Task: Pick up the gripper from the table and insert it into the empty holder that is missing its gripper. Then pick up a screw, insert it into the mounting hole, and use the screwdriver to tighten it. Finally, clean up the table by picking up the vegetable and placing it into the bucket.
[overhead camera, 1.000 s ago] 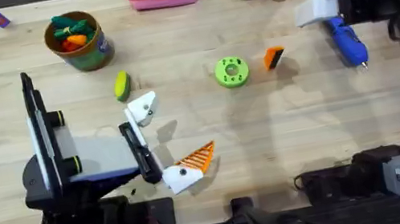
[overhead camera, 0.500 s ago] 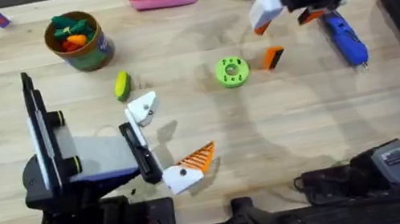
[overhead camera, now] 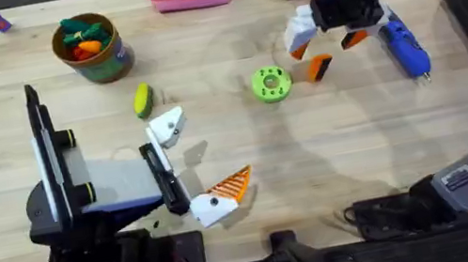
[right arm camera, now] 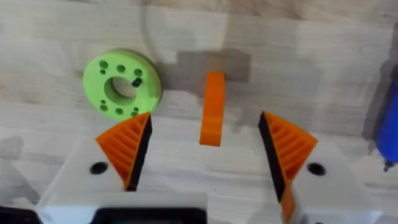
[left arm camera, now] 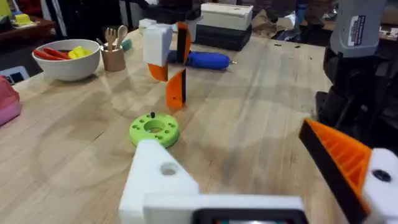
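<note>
The right claw (overhead camera: pixel 324 30) hangs wide open over the orange gripper (overhead camera: pixel 321 67), which stands mid-table toward the far edge, between the green disc (overhead camera: pixel 271 84) and the screwdriver (overhead camera: pixel 405 46).

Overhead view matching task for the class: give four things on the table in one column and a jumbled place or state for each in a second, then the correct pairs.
1. vegetable
2. screwdriver
3. bucket
4. right gripper

A. holds plush toys
B. open above the loose orange gripper
C. lying by the table's right side
D. just beyond the holder

Pairs: 1-D, 2-C, 3-A, 4-B
</note>
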